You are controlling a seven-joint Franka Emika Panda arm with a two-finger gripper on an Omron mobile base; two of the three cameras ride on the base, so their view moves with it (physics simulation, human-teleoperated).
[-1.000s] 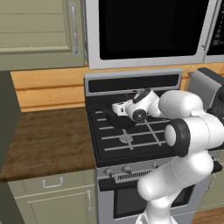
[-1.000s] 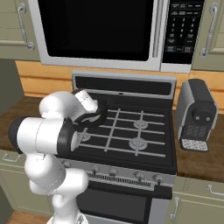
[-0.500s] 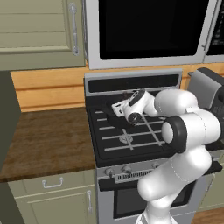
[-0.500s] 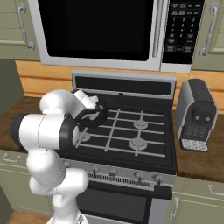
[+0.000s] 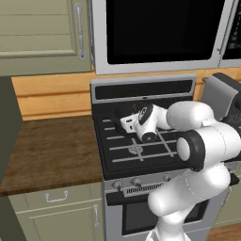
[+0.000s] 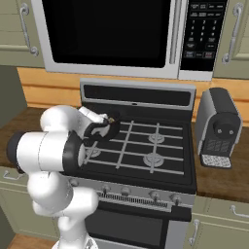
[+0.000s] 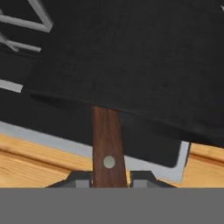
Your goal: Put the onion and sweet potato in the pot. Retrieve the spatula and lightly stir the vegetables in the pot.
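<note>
My gripper point(image 7: 107, 181) is shut on the spatula's dark reddish-brown handle point(image 7: 106, 148), which runs from between the fingertips point(image 7: 81, 179) up to the dark charcoal pot point(image 7: 131, 57). The pot's wall hides the pale blade. In the left base view the gripper point(image 5: 127, 123) hangs at the pot point(image 5: 120, 112) on the stove's rear left burner, and the hand covers much of it. The right base view has the gripper point(image 6: 110, 122) behind my forearm. The onion and the sweet potato are mostly hidden.
The black stove top point(image 5: 141, 150) with grey grates spreads in front of the pot. A coffee machine point(image 6: 219, 129) stands on the counter to the right, a microwave point(image 6: 107, 34) hangs overhead, and a wooden counter point(image 5: 52, 150) lies to the left.
The forearm and hand have shifted slightly at the pot while still holding the spatula. Nothing else has moved.
</note>
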